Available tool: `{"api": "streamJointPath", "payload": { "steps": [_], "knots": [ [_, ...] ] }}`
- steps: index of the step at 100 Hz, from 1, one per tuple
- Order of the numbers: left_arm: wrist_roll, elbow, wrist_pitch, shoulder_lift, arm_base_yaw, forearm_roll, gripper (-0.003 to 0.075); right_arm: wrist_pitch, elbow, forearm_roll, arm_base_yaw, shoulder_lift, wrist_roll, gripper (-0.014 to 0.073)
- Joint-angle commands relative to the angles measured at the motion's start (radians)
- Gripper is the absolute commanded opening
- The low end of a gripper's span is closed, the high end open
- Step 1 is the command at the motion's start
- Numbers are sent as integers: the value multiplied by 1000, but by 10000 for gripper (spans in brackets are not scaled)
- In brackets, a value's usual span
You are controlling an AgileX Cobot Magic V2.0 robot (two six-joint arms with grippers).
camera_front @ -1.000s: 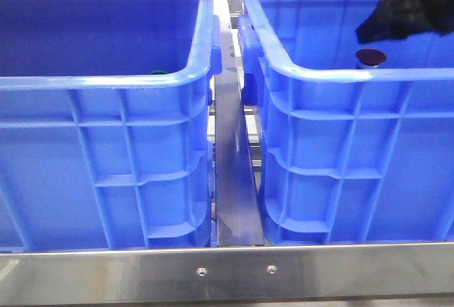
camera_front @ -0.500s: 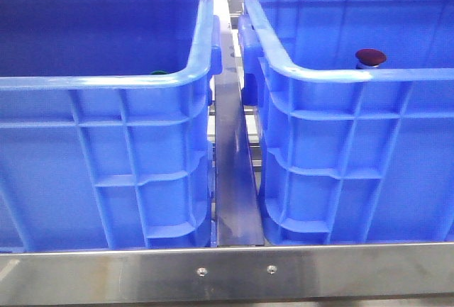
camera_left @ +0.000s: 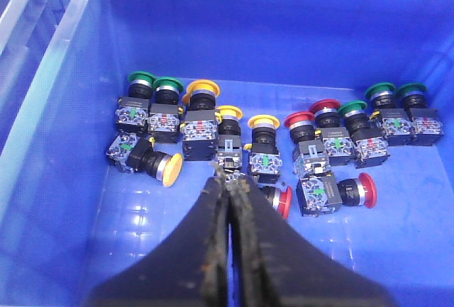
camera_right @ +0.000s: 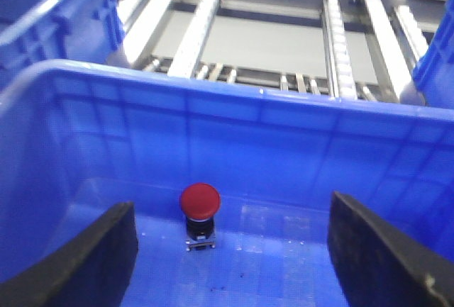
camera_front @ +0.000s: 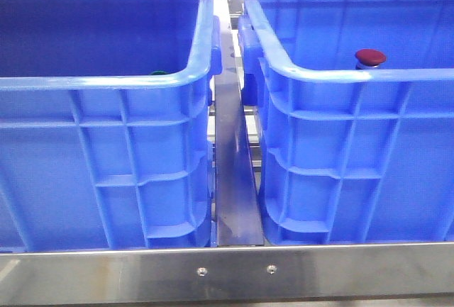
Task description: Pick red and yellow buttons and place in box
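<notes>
**Left gripper is the one nearer to the remaining buttons**

Front view: 2 blue crates stand side by side, with a metal rail [camera_front: 234, 172] between them. In the right crate [camera_front: 355, 73], which I take as the box, 1 red button [camera_front: 370, 57] stands upright with its cap just above the near rim. In the left crate [camera_front: 106, 80] only a small green cap [camera_front: 157, 73] shows over the rim. No arm is visible here.

Left wrist view: the left gripper [camera_left: 229, 179] hangs above the floor of the left crate, its 2 fingers pressed together with nothing between them. The supply of buttons lies in a loose row just beyond the fingertips. A yellow button [camera_left: 263, 147] stands upright almost straight ahead of the tips. Another yellow one [camera_left: 152, 164] lies on its side, its long axis along the floor. A red one [camera_left: 279, 199] lies close beside the fingers, partly hidden by them. Green ones are mixed in and must be avoided.

Right wrist view: the right gripper [camera_right: 230, 264] has its fingers wide apart and holds nothing. The red button [camera_right: 199, 211] stands on the box floor between them and a little ahead, cap up.

In my judgement, the next pick belongs to the left arm, which must first open.
</notes>
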Motion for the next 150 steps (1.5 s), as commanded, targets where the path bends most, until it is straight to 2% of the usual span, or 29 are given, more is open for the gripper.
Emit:
{"api": "streamJointPath", "payload": {
  "steps": [1, 25, 35, 42, 61, 71, 78, 85, 102, 108, 114, 126, 150],
  "knots": [
    [-8, -23, -68, 4, 2, 8, -19, 3, 6, 95, 5, -80, 18, 571],
    [-8, -23, -68, 4, 2, 8, -19, 27, 86, 95, 5, -288, 40, 570],
    [-8, -23, -68, 4, 2, 8, -19, 30, 100, 95, 5, -352, 40, 518],
    [-8, -23, -68, 4, 2, 8, -19, 29, 102, 95, 5, -375, 40, 432],
    [-8, -23, -68, 4, 2, 8, -18, 30, 102, 95, 5, -385, 40, 108],
    [-8, -23, -68, 4, 2, 8, -2, 30, 102, 95, 5, -385, 40, -8],
    [-8, -23, -70, 4, 2, 8, 59, 30, 102, 95, 5, -385, 40, -46],
    [-8, -23, -70, 4, 2, 8, 160, 30, 102, 95, 5, -385, 40, -48],
    [-8, -23, -70, 4, 2, 8, 540, 30, 102, 95, 5, -385, 40, -48],
    [-8, -23, -70, 4, 2, 8, 629, 30, 102, 95, 5, -385, 40, -48],
    [-8, -23, -70, 6, 2, 8, 653, 30, 102, 95, 5, -385, 40, -48],
    [-8, -44, -66, 53, 2, 0, 650, 30, 102, 95, 5, -385, 40, -48],
    [-8, -220, 50, 344, 2, -7, 623, 30, 102, 95, 5, -385, 40, -48]
  ]
}}
